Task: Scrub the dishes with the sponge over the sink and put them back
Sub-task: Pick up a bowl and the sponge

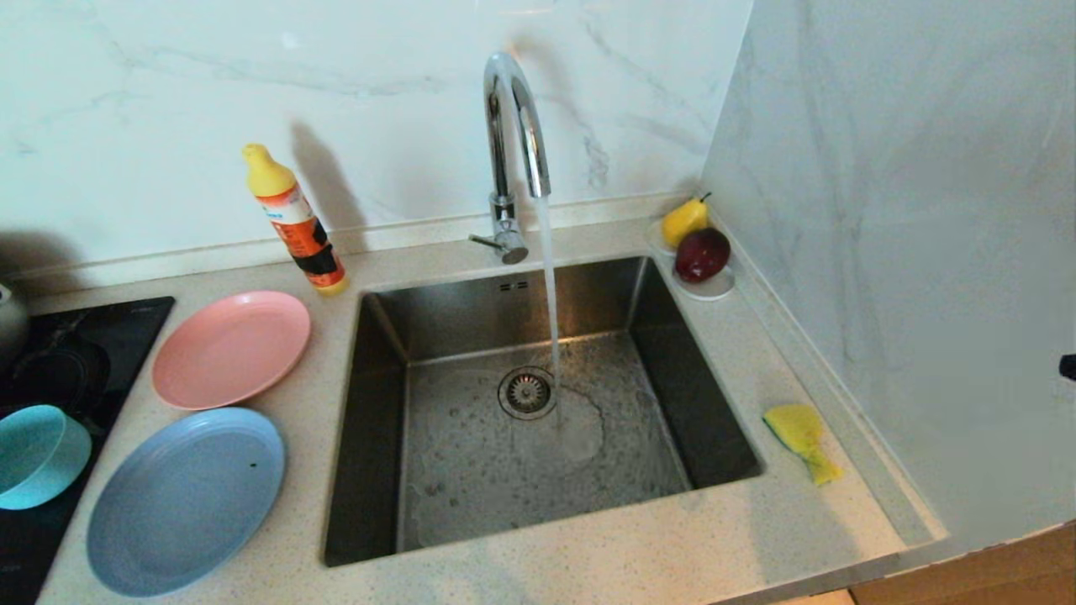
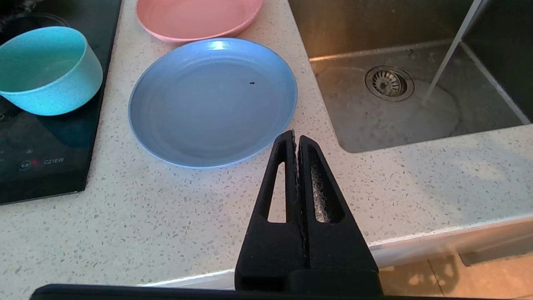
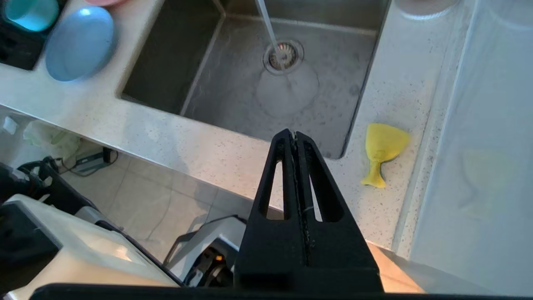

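Both end effectors are clenched on nothing, fingers pressed flat together. From its wrist view the right end effector hangs over the front lip of the counter, just short of the sink; the left end effector sits parked above the counter's front edge, its tips near the rim of the blue plate.

Nothing has been scrubbed yet, so the step in hand looks like fetching the sponge. To do it well, the right fingers should spread before they come down, then straddle the thick yellow body, not its thin twisted tail, and settle low enough to pinch the soft foam firmly against the counter without dragging it toward the wall.

In the right wrist view the sponge lies on the counter strip between the sink's right edge and the wall, ahead of the fingertips and off to their right, near but apart. On the far side of the sink, well away from this end effector, rest the blue plate, the pink plate and the teal bowl. Water runs from the tap into the basin beside the drain.
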Tool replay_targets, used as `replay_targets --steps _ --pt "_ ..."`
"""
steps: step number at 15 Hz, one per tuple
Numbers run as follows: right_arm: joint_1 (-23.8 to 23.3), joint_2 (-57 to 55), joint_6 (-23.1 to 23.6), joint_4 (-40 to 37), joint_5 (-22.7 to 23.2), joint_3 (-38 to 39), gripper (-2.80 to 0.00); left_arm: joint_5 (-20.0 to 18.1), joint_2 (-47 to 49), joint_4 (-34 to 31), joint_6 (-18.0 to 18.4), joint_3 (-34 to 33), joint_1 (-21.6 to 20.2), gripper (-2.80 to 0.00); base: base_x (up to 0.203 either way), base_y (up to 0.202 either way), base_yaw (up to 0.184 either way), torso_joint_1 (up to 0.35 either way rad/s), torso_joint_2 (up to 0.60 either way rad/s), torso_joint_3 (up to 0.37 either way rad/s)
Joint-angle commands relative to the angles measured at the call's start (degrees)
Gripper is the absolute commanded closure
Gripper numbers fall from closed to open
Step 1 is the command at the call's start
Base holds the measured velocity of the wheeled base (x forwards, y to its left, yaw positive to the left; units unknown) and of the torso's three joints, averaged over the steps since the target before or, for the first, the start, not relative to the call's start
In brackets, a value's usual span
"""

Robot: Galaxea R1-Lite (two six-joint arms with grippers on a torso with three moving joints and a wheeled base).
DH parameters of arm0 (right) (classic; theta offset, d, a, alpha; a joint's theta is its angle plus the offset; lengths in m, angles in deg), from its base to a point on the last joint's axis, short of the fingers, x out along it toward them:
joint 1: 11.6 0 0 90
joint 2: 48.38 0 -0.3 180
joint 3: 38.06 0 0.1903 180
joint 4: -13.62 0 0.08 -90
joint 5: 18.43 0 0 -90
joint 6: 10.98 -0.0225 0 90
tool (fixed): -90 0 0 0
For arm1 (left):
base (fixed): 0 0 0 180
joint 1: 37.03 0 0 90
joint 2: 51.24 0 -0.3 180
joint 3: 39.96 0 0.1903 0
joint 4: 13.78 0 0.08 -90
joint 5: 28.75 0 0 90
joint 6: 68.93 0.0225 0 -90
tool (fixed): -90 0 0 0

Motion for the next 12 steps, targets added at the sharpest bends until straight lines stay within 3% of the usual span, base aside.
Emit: replay_targets --steps 1,6,12 --pt "1.4 -3.5 0.0 0.6 -1.1 -0.2 0.0 0.0 0.1 0.0 0.0 -1.1 -0.1 0.0 0.0 0.0 0.0 0.0 0.0 0.0" --pt "8.3 -8.1 -0.5 3.5 -11.5 0.2 0.0 0.0 0.1 0.0 0.0 -1.1 0.0 0.0 0.0 0.0 0.0 0.0 0.0 0.0" --pt "10.1 -6.0 -0.7 3.1 -12.4 0.5 0.0 0.0 0.1 0.0 0.0 -1.1 0.0 0.0 0.0 0.0 0.0 0.004 0.0 -0.003"
